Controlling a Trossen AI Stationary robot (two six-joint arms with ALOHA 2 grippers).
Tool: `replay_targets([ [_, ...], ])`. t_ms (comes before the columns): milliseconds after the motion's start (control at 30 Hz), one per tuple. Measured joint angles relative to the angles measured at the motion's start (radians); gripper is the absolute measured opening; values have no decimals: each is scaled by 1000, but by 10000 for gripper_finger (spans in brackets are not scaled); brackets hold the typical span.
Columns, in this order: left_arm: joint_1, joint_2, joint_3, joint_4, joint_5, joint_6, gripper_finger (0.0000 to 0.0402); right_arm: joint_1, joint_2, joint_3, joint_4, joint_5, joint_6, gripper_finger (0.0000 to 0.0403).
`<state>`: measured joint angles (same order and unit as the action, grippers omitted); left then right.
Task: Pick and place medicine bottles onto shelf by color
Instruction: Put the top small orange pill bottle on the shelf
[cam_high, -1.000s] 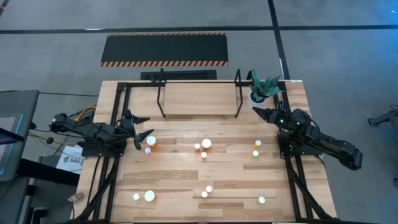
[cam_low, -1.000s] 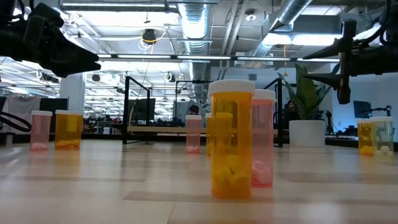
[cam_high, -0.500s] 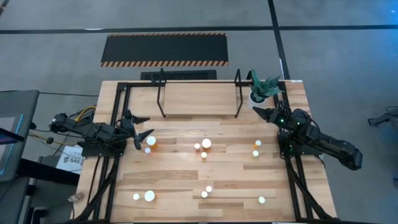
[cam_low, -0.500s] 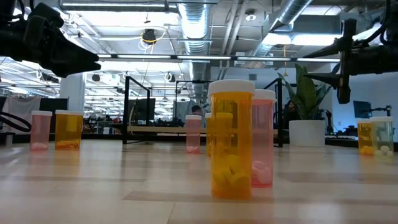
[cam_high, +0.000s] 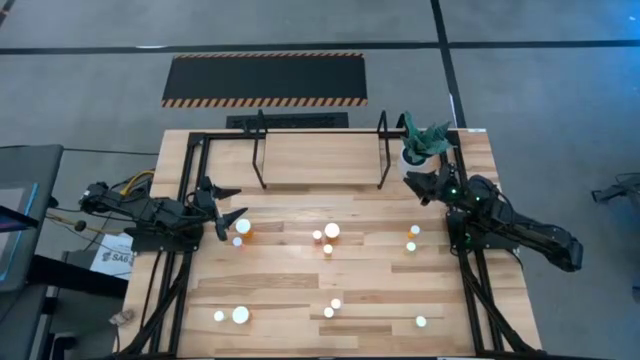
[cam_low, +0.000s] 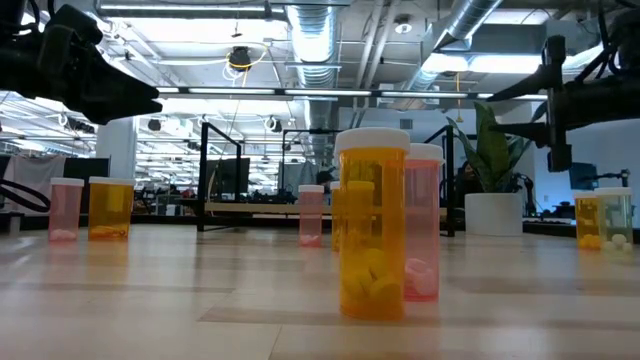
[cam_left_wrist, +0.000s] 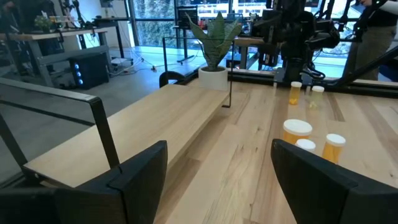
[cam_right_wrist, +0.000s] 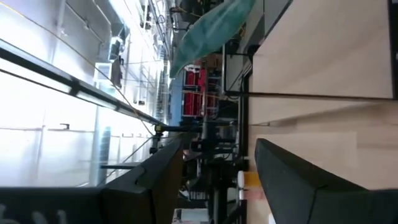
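Medicine bottles (cam_high: 331, 231) as glare-white caps, colours unreadable from above.

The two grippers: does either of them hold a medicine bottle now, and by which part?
Nothing is held. The left gripper is open beside a bottle, and the right gripper is open near the plant pot; both show empty gaps between the fingers.

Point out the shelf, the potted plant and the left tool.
shelf (cam_high: 320, 160), high view, on the bare wooden board between the posts.
potted plant (cam_low: 494, 212), low view, on the white pot.
left tool (cam_high: 222, 209), high view, midway between its open fingertips.
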<state>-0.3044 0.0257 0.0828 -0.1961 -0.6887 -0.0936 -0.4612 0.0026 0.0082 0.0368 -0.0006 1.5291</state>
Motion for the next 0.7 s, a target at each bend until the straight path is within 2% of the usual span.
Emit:
replay_targets([
  [333, 0, 0, 0, 0, 0, 0, 273, 4, 0, 0, 5, -3, 74, 225],
  [700, 0, 0, 0, 0, 0, 0, 273, 4, 0, 0, 12, -52, 68, 225],
])
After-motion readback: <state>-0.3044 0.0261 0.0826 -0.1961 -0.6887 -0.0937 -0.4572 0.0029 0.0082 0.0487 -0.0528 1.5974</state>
